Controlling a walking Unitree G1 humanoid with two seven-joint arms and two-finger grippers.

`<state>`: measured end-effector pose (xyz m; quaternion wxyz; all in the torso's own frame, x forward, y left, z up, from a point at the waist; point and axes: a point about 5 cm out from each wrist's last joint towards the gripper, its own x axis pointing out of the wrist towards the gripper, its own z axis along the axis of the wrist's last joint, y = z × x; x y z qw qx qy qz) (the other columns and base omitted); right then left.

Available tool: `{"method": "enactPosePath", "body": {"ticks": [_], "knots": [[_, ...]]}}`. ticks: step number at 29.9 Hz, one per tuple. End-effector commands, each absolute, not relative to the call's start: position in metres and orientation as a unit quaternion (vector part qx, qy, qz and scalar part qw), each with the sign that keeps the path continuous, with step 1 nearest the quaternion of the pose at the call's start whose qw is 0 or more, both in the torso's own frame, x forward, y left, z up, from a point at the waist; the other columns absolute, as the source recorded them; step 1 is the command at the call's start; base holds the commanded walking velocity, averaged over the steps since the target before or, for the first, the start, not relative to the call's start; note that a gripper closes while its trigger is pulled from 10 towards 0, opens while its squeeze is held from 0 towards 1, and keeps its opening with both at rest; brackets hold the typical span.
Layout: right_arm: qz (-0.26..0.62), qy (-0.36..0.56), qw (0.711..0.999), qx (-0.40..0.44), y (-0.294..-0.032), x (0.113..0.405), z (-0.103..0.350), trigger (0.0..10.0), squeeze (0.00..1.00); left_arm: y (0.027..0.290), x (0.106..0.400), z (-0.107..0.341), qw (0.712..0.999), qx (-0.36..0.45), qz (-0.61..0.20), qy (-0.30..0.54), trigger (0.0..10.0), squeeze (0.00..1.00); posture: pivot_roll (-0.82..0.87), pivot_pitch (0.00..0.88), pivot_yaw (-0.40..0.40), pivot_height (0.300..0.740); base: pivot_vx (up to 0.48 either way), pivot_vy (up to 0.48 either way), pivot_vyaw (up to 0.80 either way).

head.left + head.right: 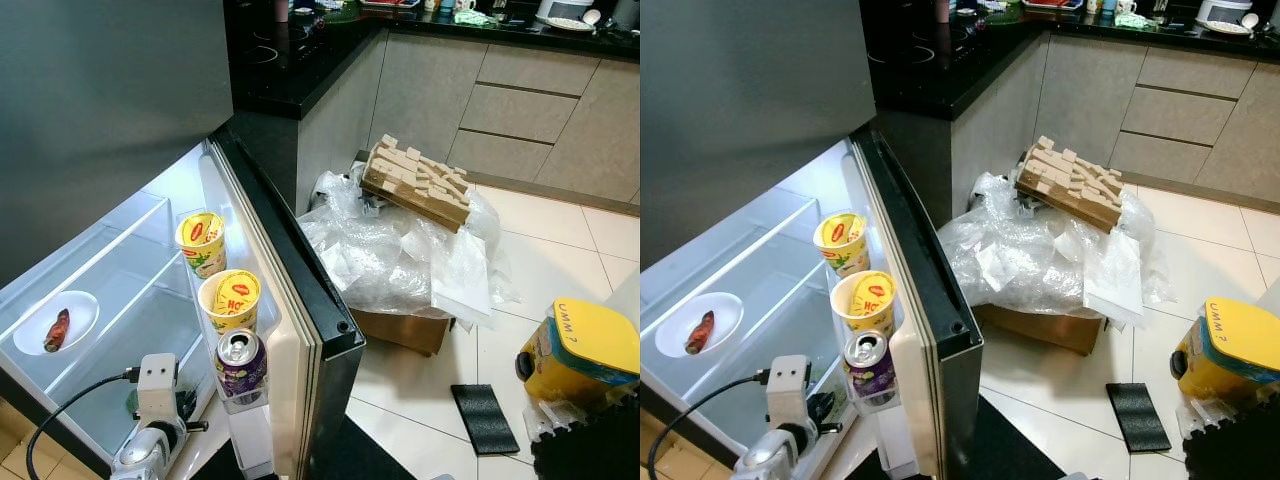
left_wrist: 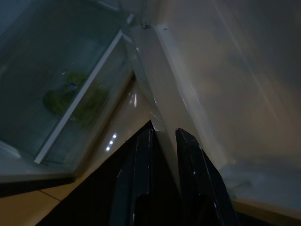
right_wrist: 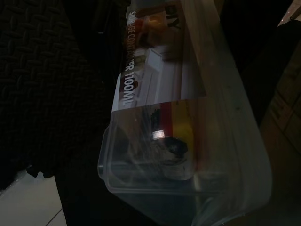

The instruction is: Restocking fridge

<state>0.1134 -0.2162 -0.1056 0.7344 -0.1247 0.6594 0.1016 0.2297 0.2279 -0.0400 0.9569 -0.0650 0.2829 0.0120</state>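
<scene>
pale kitchen tiles run past an open fridge door (image 1: 300, 300) whose shelf holds two noodle cups (image 1: 229, 300) and a can (image 1: 241, 362). left gripper (image 2: 162, 141), jaws nearly closed and empty, is short of its edge; a bump could topple the can. right jaws: cannot tell.

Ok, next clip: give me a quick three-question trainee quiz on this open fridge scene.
1. True or false: the purple can stands in the fridge door rack, nearest the camera, below two yellow cups.
2. What lies on the white plate inside the fridge?
A. a reddish-brown piece of food
B. an egg
C. a lemon
3. Fill in: the wooden blocks rest on crumpled ____ over a cardboard box.

Key: 1 true; 2 A; 3 plastic wrap.
</scene>
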Motion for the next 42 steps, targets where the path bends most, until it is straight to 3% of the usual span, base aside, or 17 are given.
{"method": "enactPosePath", "body": {"ticks": [1, 3, 8, 15, 27, 38, 42], "knots": [[0.102, 0.658, 0.737, -0.118, -0.213, 0.111, -0.107, 10.0, 0.0, 0.242, 0.227, -0.039, 0.956, -0.086, 0.058, 0.276, 10.0, 0.0, -0.07, 0.0, -0.015, 0.74, 0.0, 0.0, 0.0], [0.102, 0.659, 0.736, -0.117, -0.212, 0.108, -0.108, 10.0, 0.0, 0.253, 0.234, -0.029, 0.953, -0.176, 0.117, 0.219, 10.0, 0.0, -0.08, 0.0, -0.015, 0.74, 0.0, 0.0, 0.0], [0.102, 0.664, 0.732, -0.117, -0.215, 0.101, -0.109, 10.0, 0.0, 0.254, 0.246, -0.017, 0.942, -0.281, 0.118, 0.142, 10.0, 0.0, -0.07, 0.0, -0.017, 0.74, 0.0, 0.0, 0.0], [0.103, 0.668, 0.728, -0.119, -0.219, 0.096, -0.11, 10.0, 0.0, 0.248, 0.253, -0.012, 0.946, -0.281, 0.093, 0.133, 10.0, 0.0, -0.08, 0.0, -0.017, 0.74, 0.0, 0.0, 0.0], [0.107, 0.67, 0.725, -0.119, -0.218, 0.094, -0.11, 10.0, 0.0, 0.212, 0.262, -0.012, 0.958, -0.247, -0.012, 0.148, 10.0, 0.0, -0.08, 0.0, -0.019, 0.74, 0.0, 0.0, 0.0], [0.107, 0.671, 0.725, -0.114, -0.214, 0.094, -0.111, 10.0, 0.0, 0.197, 0.271, -0.005, 0.959, -0.244, -0.05, 0.134, 10.0, 0.0, -0.09, 0.0, -0.012, 0.74, 0.0, 0.0, 0.0], [0.104, 0.672, 0.725, -0.111, -0.214, 0.092, -0.111, 10.0, 0.0, 0.181, 0.278, -0.001, 0.957, -0.246, -0.083, 0.129, 10.0, 0.0, -0.09, 0.0, -0.008, 0.74, 0.0, 0.0, 0.0]]}}
